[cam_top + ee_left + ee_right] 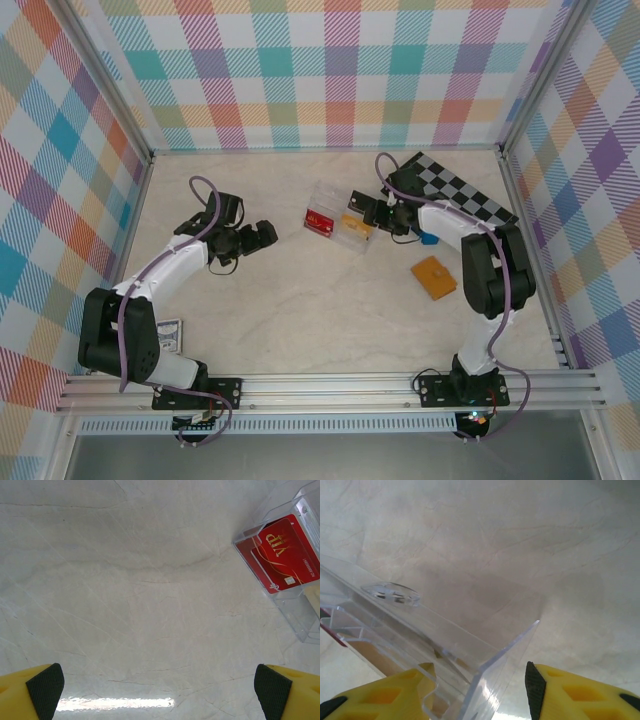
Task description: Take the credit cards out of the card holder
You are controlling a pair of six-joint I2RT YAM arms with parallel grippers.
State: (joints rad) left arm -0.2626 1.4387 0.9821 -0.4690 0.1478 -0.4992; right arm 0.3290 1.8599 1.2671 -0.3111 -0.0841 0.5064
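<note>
The right gripper [477,680] is part-open and astride an upright clear wall of the tray [485,650]: one yellow finger shows through the plastic on the inner side, and the other finger's black pad [536,687] stands just outside the wall with a sliver of gap, so it grips nothing. From above, this gripper [358,207] sits at the tray's [330,195] far right edge. The left gripper [159,687] is spread wide and empty over bare tabletop [150,580], its pads far apart; from above it [265,235] hangs left of the tray, clear of it. In the tray's left compartment lies a red card [282,555] marked VIP, flat under the clear plastic [318,222]; an orange-yellow card [352,222] lies in the compartment beside it, close under the right gripper. The wallet [433,278] lies closed and flat on the tabletop, right of the tray and nearer the arm bases, touching nothing. A blue cube [428,238] sits between the chequered board and the wallet, beside the right arm's wrist. A chequered board [460,190] lies right of the tray toward the back wall, partly under that arm.
</note>
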